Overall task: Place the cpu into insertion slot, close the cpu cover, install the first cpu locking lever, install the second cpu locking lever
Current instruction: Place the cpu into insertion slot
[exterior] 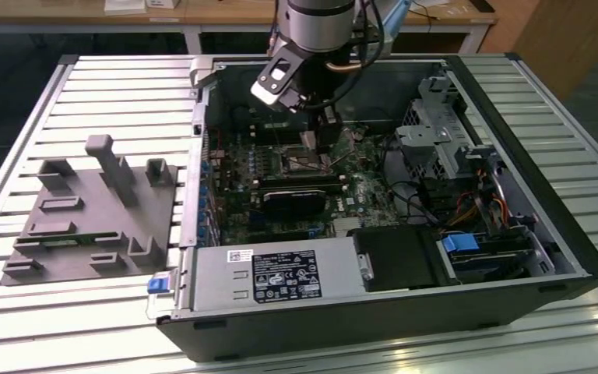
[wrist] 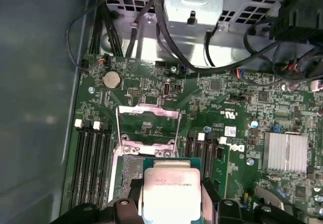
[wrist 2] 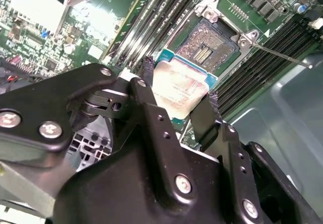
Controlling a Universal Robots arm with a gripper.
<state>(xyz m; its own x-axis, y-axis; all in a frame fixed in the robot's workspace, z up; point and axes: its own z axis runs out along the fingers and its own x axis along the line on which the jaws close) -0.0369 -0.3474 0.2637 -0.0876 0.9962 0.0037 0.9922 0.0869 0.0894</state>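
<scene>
My gripper (wrist 2: 179, 85) is shut on the cpu (wrist 2: 176, 90), a small square chip with a dull grey-metal face, pinched by two opposite edges between the black fingers (wrist 2: 149, 82). The cpu (wrist: 171, 191) hangs just above the board, offset to one side of the insertion slot (wrist 2: 204, 45), whose dark centre is partly uncovered. The cpu cover (wrist: 149, 111), a thin silvery frame, stands flipped open beside the insertion slot (wrist: 128, 166). A thin locking lever (wrist 2: 282, 56) sticks out, unlatched. In the exterior view the gripper (exterior: 325, 149) reaches down into the open computer case over the insertion slot (exterior: 301, 161).
Long black memory slots (wrist: 93, 158) flank the socket. A black fan block (exterior: 293, 201) sits just in front of it, and the grey drive cage (exterior: 439, 132) with cables lies toward the exterior view's right. The power supply (exterior: 278, 273) is at the front. A grey fixture (exterior: 91, 210) lies outside the case.
</scene>
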